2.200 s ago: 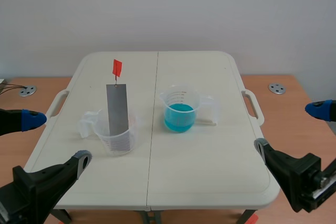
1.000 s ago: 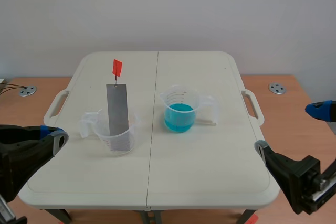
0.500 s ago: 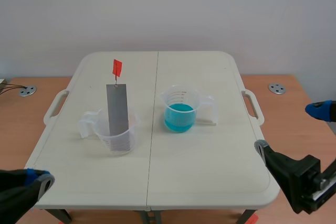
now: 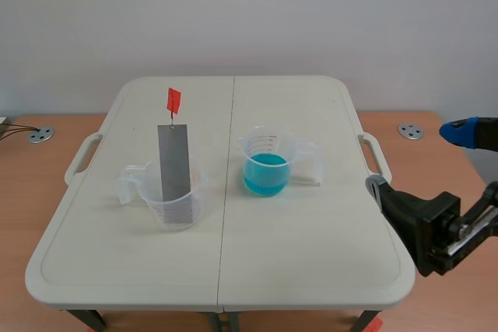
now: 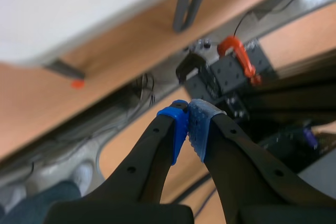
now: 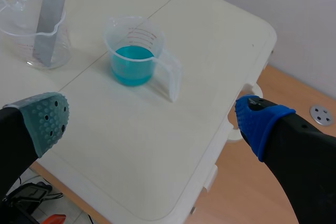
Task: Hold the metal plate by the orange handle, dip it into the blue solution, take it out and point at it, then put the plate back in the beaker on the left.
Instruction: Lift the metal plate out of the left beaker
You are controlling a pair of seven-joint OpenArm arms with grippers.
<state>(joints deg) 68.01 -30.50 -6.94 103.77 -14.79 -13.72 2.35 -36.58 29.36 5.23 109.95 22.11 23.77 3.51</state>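
White table on wood platform, pale wall
Right gripper spread over table; left gripper, only in its wrist view, clenched empty below table edge

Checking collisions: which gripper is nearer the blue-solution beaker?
Right. The right gripper, open, is at the table's right edge, the beaker ahead of it; the left gripper, shut, is off the table, aimed at the floor.
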